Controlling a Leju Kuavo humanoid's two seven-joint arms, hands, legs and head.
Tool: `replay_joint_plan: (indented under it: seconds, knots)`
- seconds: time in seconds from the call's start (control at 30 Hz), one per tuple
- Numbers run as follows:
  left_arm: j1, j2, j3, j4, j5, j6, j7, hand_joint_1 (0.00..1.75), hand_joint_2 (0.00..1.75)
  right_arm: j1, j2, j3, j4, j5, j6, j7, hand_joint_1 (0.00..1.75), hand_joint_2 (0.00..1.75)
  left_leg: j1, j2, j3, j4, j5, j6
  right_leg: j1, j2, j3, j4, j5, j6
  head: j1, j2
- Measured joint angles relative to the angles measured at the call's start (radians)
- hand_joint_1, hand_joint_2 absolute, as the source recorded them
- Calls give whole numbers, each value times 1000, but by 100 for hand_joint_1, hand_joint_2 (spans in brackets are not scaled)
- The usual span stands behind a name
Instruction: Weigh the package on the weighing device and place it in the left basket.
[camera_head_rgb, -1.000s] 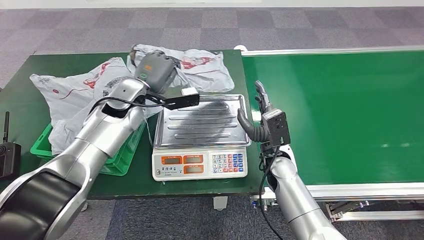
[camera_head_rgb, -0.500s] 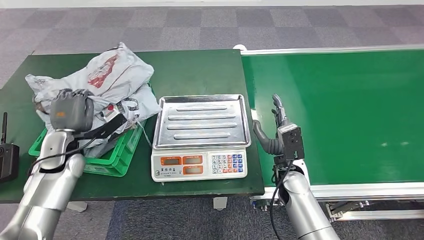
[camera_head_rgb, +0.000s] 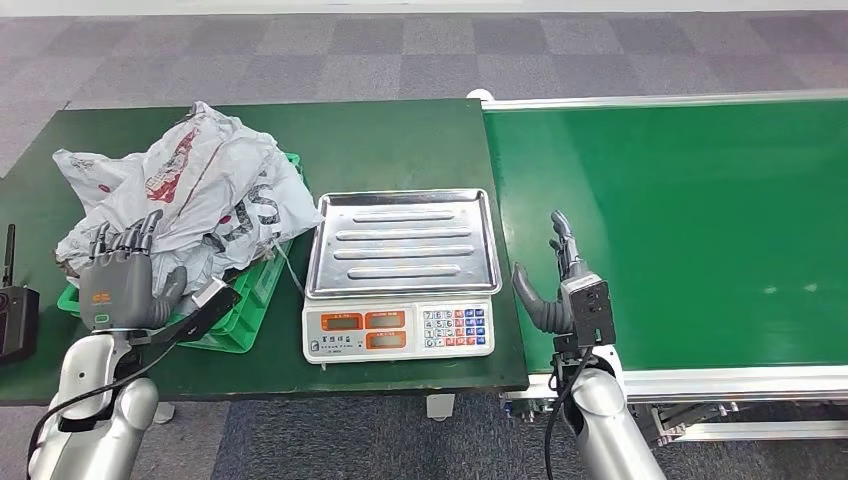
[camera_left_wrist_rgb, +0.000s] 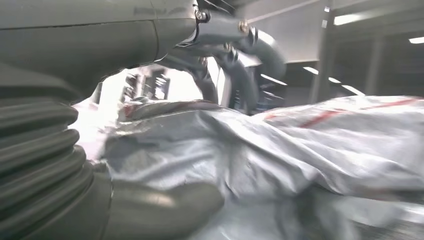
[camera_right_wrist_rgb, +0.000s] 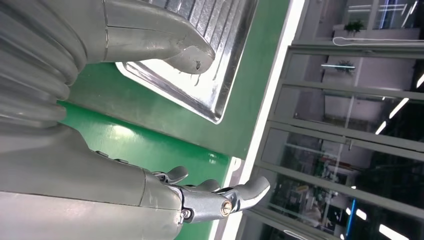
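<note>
Grey-white plastic packages (camera_head_rgb: 200, 190) with red print lie heaped on the green basket (camera_head_rgb: 245, 305) at the table's left. My left hand (camera_head_rgb: 120, 285) stands at the heap's near edge, fingers spread upward, holding nothing. In the left wrist view the crumpled package (camera_left_wrist_rgb: 300, 145) lies just past the parted fingers (camera_left_wrist_rgb: 240, 55). The scale's steel tray (camera_head_rgb: 400, 245) is bare above its keypad (camera_head_rgb: 400, 330). My right hand (camera_head_rgb: 560, 285) hovers open beside the scale's right side, at the belt's edge. The right wrist view shows its thumb (camera_right_wrist_rgb: 150, 35) close to the tray corner (camera_right_wrist_rgb: 220, 65).
A wide green conveyor belt (camera_head_rgb: 690, 220) fills the right side, with a white frame rail along its front. A black device (camera_head_rgb: 15, 315) sits at the table's left edge. Bare green tabletop (camera_head_rgb: 390, 140) lies behind the scale.
My left hand swung the package from behind the scale over to the basket, let it go and drew back toward me. My right hand pulled away from the tray's edge.
</note>
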Motion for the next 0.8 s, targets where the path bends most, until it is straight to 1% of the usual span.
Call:
replay_joint_plan:
  seconds: [0.1,0.17,0.3,0.37,0.4,0.5,0.6,0.7,0.77,0.8]
  knots:
    - [-6,-11,-9,-17,165,-54,-65,0,175,2,0,0,-2,7,-3,2,0,175,0,0,1,0,0,0,0,0,0,0,0,0,0,0]
    - [-23,-19,-30,-20,263,-94,-82,0,175,3,1,0,-2,8,-5,3,0,175,0,0,1,0,1,0,0,-1,0,0,0,0,0,0]
    - [-64,-37,-93,-26,313,-121,-75,0,175,5,1,0,-2,10,-7,5,0,175,0,-2,1,0,1,1,0,-2,1,0,0,0,0,0]
    - [-79,-51,-131,-38,379,-149,-91,0,175,3,1,0,0,9,-5,5,0,175,0,-2,1,0,1,1,0,-2,1,0,1,0,0,0]
    - [-87,-60,-152,-45,436,-176,-108,0,175,1,2,1,3,8,-2,4,0,175,0,-2,0,0,1,1,0,-2,1,0,1,0,0,0]
    - [-110,-101,-221,-59,660,-283,-173,0,175,-22,8,15,23,-2,13,-6,0,175,-1,-3,0,1,1,1,0,-2,1,0,1,0,0,0]
    - [-149,-157,-281,-35,858,-350,-216,0,175,-54,21,40,52,-38,39,-19,0,175,-1,-3,0,1,1,1,0,-2,1,0,1,0,0,0]
    - [-206,-224,-304,52,1049,-413,-249,0,175,-90,39,65,87,-89,61,-32,0,175,-1,-3,0,1,1,1,-1,-2,1,0,1,1,0,0]
    - [-246,-267,-309,137,1161,-469,-267,0,175,-117,56,81,115,-131,69,-38,0,175,0,-3,0,1,2,1,-2,-2,2,0,2,0,0,0]
    - [-256,-278,-309,161,1190,-488,-271,0,175,-124,60,85,123,-143,72,-39,0,175,0,-3,0,1,2,1,-2,-2,2,0,2,0,0,0]
